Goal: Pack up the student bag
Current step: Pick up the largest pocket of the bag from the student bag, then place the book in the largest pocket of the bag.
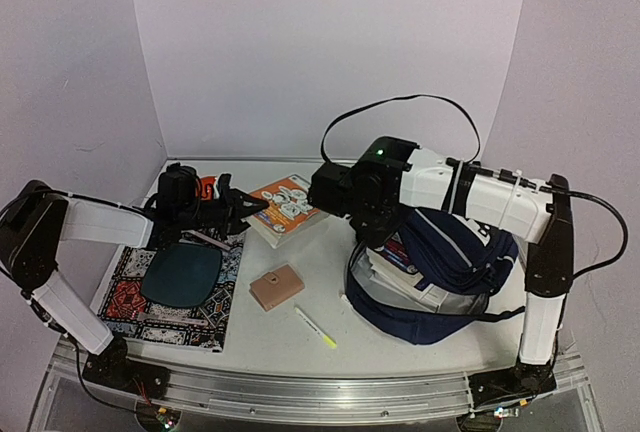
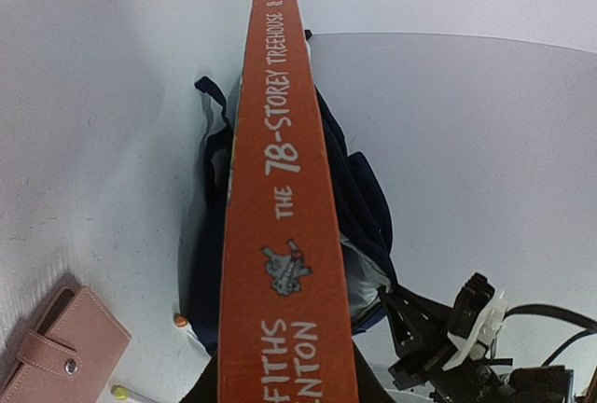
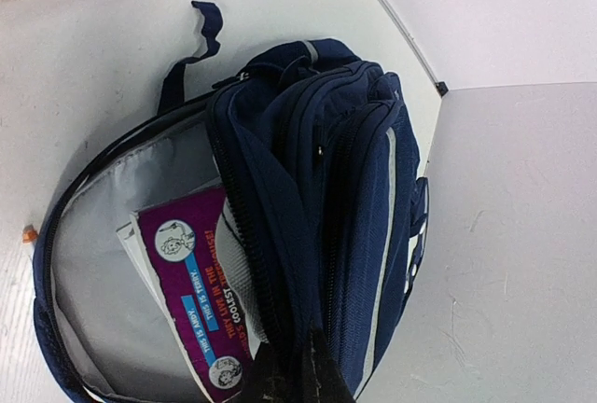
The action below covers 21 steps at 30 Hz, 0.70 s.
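— Where is the student bag [image 1: 455, 252]?
— On the 3 o'clock side of the table [image 1: 280, 352], with its main compartment open toward 9 o'clock. Grey lining shows inside, and a purple book [image 3: 198, 296] lies in there.

— What holds it open?
— The right gripper [image 3: 291, 370]. Its jaws pinch the navy fabric of the bag's front section, which stands lifted above the opening.

— And the left gripper [image 1: 243, 210]?
— It reaches toward 3 o'clock from the left side, its jaws clamped on an orange book [image 2: 284, 188]. The left wrist view shows the book spine-on, with "The 78-Storey Treehouse" in white letters. The bag lies beyond it.

— Does the orange book touch the bag?
— No. In the top view they are apart, with the book at the bag's 10 o'clock.

— What else lies about?
— A pink wallet [image 1: 277, 287] sits at the orange book's 6 o'clock. A pen [image 1: 316, 328] with a yellow tip lies at the wallet's 5 o'clock, near the bag's edge. A patterned mat [image 1: 130, 302] at the table's 8 o'clock carries a dark teal oval object [image 1: 182, 272].
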### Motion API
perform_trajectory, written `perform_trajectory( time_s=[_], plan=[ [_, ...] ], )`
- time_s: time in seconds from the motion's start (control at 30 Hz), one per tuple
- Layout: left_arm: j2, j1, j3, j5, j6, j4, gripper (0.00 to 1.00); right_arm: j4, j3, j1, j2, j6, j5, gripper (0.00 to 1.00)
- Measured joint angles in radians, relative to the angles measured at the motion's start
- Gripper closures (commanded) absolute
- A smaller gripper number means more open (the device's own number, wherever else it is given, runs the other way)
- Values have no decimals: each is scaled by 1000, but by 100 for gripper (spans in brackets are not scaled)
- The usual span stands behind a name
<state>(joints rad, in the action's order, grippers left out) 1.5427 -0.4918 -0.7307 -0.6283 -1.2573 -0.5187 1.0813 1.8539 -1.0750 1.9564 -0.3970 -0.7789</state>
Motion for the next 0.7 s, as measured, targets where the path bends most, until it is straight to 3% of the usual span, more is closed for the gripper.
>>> perform_trajectory(
  time_s=[0.37,0.7],
  plan=[
    [-42,-150,-16,-52,-1,8,100,-44,193,113,0,169,20,100],
    [-26,-263,-93,-49,-8,12,100,-98,220,133,0,231,60,100]
  ],
)
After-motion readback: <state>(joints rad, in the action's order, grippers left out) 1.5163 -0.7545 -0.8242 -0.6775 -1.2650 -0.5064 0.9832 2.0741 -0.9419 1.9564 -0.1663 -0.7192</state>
